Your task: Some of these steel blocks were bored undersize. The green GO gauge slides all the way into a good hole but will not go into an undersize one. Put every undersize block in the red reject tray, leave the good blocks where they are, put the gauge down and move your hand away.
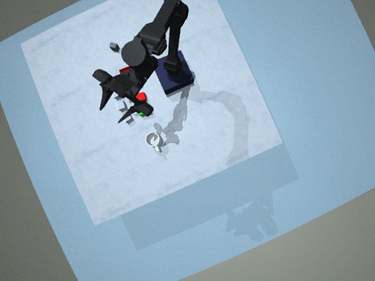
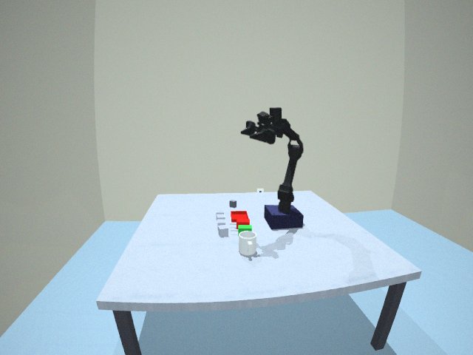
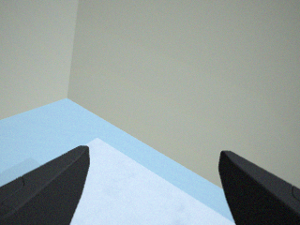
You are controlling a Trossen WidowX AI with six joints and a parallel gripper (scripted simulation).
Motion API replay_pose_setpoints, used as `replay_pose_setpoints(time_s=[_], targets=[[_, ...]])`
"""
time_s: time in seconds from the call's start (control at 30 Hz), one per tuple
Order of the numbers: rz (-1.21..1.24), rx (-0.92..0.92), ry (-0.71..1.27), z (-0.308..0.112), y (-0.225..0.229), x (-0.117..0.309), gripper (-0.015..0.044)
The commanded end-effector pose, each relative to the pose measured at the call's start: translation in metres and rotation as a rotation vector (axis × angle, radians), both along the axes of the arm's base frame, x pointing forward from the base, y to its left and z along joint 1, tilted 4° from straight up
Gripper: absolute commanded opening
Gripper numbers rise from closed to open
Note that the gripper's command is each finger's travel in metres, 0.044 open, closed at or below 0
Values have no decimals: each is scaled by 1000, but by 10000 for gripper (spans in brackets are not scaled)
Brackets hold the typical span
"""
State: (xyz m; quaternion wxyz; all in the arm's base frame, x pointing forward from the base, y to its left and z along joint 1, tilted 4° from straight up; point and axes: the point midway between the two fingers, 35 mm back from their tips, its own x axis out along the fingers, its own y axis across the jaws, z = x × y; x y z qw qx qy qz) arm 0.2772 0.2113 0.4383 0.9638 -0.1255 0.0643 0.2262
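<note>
Steel blocks (image 1: pixel 123 106) (image 2: pixel 222 231) sit left of the red tray (image 1: pixel 123 69) (image 2: pixel 239 215), partly hidden overhead by the gripper (image 1: pixel 110 115) (image 2: pixel 244 134) (image 3: pixel 155 152), which hangs high, parted and gripping nothing. The green gauge (image 1: pixel 141 114) (image 2: pixel 244 228) lies right of the blocks, half-covered by the white mug (image 2: pixel 247 243) (image 1: pixel 152 139) in the exterior view. I spot no readable writing.

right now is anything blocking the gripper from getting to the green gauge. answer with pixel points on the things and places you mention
Nothing visible stands between the open gripper (image 1: pixel 109 115) (image 2: pixel 244 134) (image 3: pixel 155 152) and the green gauge (image 1: pixel 141 114) (image 2: pixel 244 228); the white mug (image 1: pixel 147 142) (image 2: pixel 247 246) sits beside the gauge, off that path.
</note>
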Motion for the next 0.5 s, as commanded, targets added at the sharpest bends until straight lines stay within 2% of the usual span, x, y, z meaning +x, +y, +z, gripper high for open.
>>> replay_pose_setpoints(time_s=[0.0,0.47], targets=[[71,-401,27,-69,6,29,300],[489,-1219,105,-221,-15,65,300]])
